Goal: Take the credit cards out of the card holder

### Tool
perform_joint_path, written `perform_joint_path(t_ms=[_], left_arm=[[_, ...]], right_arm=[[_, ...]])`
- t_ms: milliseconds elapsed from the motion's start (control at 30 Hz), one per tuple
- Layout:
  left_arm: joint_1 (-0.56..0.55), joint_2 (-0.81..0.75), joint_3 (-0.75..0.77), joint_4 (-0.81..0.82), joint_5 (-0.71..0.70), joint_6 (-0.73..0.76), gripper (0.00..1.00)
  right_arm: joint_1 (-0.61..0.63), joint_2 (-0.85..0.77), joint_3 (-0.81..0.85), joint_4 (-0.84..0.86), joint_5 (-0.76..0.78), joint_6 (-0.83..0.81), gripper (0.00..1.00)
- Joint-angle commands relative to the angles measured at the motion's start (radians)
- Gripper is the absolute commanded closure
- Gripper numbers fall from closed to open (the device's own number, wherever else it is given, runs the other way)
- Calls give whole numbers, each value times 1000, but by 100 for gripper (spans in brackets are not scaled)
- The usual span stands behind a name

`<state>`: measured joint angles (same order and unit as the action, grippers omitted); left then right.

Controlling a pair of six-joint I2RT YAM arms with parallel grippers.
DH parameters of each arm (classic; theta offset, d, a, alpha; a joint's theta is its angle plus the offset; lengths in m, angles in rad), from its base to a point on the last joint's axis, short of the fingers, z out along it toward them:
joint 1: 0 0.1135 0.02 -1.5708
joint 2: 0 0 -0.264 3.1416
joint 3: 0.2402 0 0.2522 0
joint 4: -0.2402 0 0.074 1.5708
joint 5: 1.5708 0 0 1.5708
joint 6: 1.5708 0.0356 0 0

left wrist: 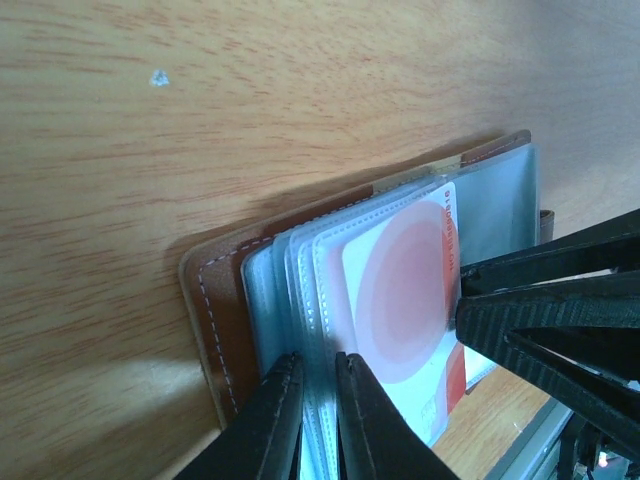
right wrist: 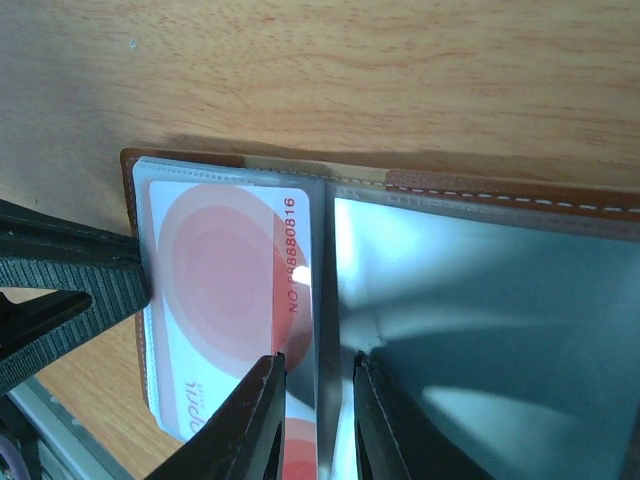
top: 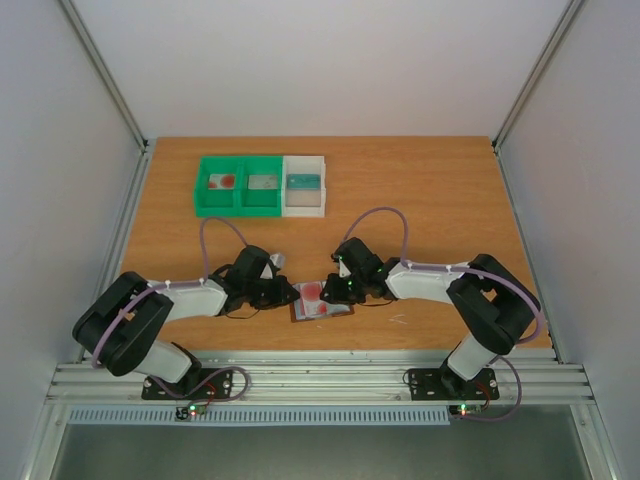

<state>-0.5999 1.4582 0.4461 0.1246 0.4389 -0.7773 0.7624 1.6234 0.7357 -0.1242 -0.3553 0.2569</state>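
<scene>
Credit card of red-and-white plastic (right wrist: 225, 290) lies inside the clear plastic sleeves (left wrist: 275, 300) of the open brown leather card holder (left wrist: 215, 300), flat on the wooden counter (top: 430, 200) between the arms. The left end effector (left wrist: 320, 365) pinches the sleeves narrowly. The right end effector (right wrist: 317, 365) straddles a sleeve edge, slightly apart. If it closes there it may catch sleeve rather than card and drag the holder.

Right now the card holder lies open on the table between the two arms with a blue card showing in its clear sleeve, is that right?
No. The credit card is red and white, not blue; the right wrist view shows it. The rest stands.
</scene>
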Motion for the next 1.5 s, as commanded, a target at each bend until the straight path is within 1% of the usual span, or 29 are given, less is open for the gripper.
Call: perform_joint_path(t_ms=[0, 167, 467, 667, 867, 1000, 1233, 1467], left_arm=[[0, 34, 7, -15, -39, 13, 88], [0, 48, 3, -2, -37, 13, 88], [0, 61, 2, -8, -54, 12, 88], [0, 62, -3, -19, -64, 16, 88], [0, 51, -4, -19, -61, 8, 88], [-1, 36, -1, -9, -30, -6, 87], [-8, -4, 10, -14, -9, -30, 83], [-26, -79, 25, -19, 14, -77, 69]], right_arm=[[-8, 35, -12, 30, -18, 13, 80], [-13, 57, -12, 44, -40, 11, 82], [-68, 22, -58, 58, -58, 2, 98], [-109, -13, -94, 67, -84, -7, 99], [-123, -37, -115, 75, -99, 0, 99], [-130, -82, -131, 72, -101, -2, 99], [-133, -158, -139, 26, -98, -1, 99], [-134, -251, -134, -25, -115, 9, 99]])
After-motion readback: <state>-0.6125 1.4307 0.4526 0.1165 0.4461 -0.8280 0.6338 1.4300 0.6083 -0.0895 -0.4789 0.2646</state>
